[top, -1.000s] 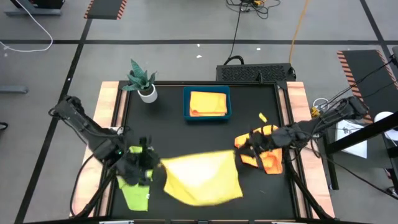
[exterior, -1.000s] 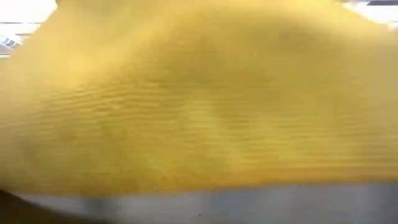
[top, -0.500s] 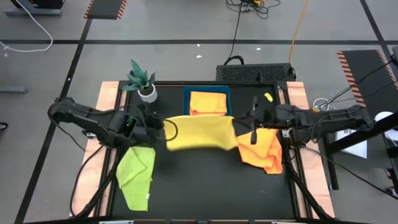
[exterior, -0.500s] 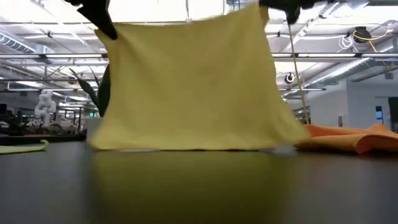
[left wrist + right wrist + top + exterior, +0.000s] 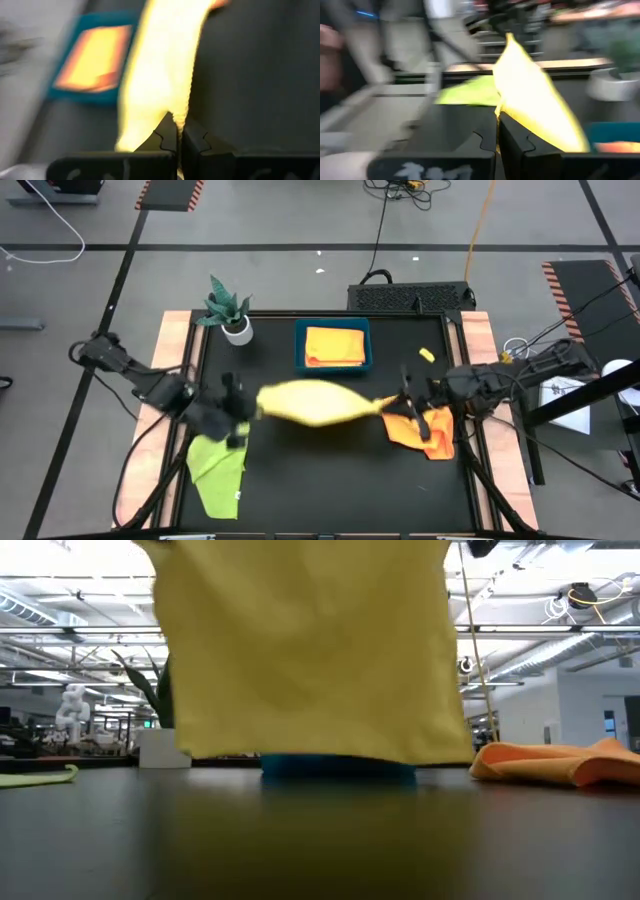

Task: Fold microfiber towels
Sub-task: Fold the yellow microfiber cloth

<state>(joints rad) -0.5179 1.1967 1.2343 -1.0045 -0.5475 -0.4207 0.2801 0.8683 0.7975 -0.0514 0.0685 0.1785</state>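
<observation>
A yellow microfiber towel hangs stretched between my two grippers over the middle of the table. In the low view the yellow towel is a flat sheet whose lower edge is just clear of the tabletop. My left gripper is shut on its left end and my right gripper on its right end. A lime green towel lies at the near left. An orange towel lies crumpled at the right, under my right arm. My left gripper pinches the yellow towel's upper left corner between its two fingers, slanting down from the table's left. The cloth runs away from the fingertips and hangs below them, clear of the table. My right gripper pinches the towel's upper right corner between its two fingers, coming about level from the table's right. The cloth spreads away from the fingertips toward my left gripper and hangs clear of the table.
A blue tray at the far middle holds a folded orange-yellow towel. A potted plant stands at the far left corner. A small yellow thing lies at the far right.
Both grippers rose and carried the yellow towel toward the far edge, then came back a little toward the near edge. The towel first billowed out wide toward the near edge. It then hung with its lower edge just above the table. That edge is now lifted higher.
</observation>
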